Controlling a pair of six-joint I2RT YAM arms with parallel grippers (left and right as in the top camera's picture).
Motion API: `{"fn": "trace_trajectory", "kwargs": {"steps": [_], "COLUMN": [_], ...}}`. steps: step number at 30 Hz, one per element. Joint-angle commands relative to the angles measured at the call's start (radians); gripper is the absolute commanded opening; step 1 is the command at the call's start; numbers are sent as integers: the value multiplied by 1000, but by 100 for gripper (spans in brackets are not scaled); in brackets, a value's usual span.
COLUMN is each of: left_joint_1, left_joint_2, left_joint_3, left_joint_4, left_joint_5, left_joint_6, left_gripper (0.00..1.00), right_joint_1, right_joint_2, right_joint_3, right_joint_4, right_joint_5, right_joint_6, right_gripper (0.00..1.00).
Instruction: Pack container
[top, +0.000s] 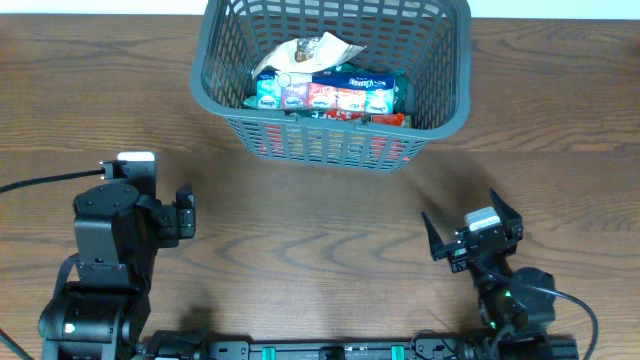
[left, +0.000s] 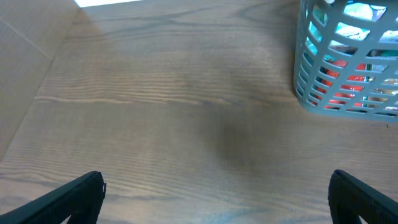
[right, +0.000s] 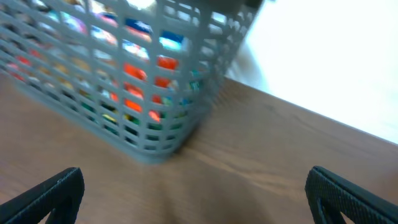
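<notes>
The container (top: 440, 115), a large dark grey basket with lattice sides, stands at the far middle of the table. It holds several colourful snack packs (top: 335, 95) and a crumpled light wrapper (top: 310, 52). The container's corner shows in the left wrist view (left: 305, 87) and blurred in the right wrist view (right: 155, 134). My left gripper (top: 185, 212) is open and empty at the near left (left: 216, 193). My right gripper (top: 472, 232) is open and empty at the near right (right: 194, 193).
The wooden table (top: 320, 220) lies between the grippers and the container. A pale wall or floor area shows past the table's far edge in the right wrist view (right: 336, 56). A black cable (top: 40, 182) runs from the left arm.
</notes>
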Motion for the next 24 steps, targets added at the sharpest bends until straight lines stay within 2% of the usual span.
{"fn": "trace_trajectory", "kwargs": {"steps": [1,7,24], "left_joint_1": [-4,-4,-4], "left_joint_2": [0,0,0], "left_joint_3": [-2,-2,-2], "left_joint_4": [1,1,1], "left_joint_5": [-16,-16,-16], "left_joint_6": [-13,-13,-13], "left_gripper": [99,99,99], "right_joint_1": [18,10,5], "right_joint_2": [-51,-125,-124], "right_joint_3": [-58,-119,-118], "right_joint_4": [40,45,43], "right_joint_5": [147,199,185], "right_joint_6": [49,66,56], "right_gripper": [99,99,99]}}
